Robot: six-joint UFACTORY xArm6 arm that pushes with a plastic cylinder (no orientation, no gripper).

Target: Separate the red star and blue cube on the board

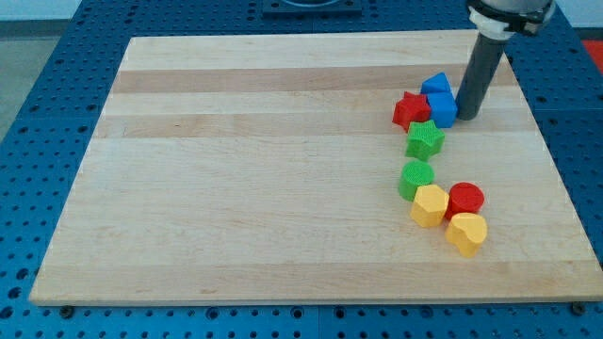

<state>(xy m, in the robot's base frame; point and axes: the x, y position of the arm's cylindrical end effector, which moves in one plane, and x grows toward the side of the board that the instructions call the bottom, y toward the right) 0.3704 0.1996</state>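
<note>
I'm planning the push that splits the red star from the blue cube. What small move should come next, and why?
Probably slide my tip toward the view's left, pressing the blue cube into the gap. My tip sits right against the cube's right side, and the cube touches the red star on its left. A straight push would shove both together, so angling slightly toward the view's top may part them.

Arm: seen entering from the view's top right.
Rod: dark, held nearly upright.
My tip [466, 116]: set at board level.
</note>
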